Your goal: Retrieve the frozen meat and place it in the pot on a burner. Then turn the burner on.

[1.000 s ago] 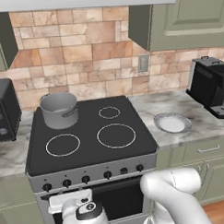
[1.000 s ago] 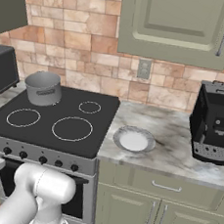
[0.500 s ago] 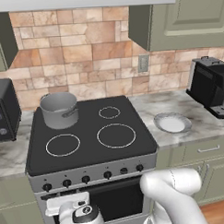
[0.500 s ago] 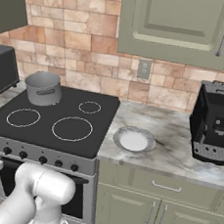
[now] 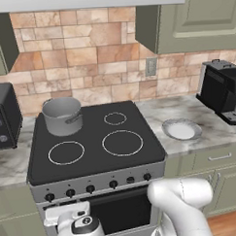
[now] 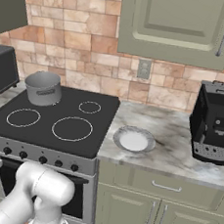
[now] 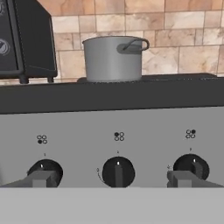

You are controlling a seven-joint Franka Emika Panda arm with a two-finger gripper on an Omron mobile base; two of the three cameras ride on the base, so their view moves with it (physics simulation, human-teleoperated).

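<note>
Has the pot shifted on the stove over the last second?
No. The pot sits on the same back-left burner, the same way from the front-left ring and the toaster oven as before.

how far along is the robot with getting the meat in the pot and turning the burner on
The pot already stands on the back left burner, but these views do not show inside it, so whether the meat is in cannot be told. In hand: the gripper faces the stove's knob row, its fingertips either side of the middle knob, the one marked for the back left burner. Left to do: turning that knob.
</note>
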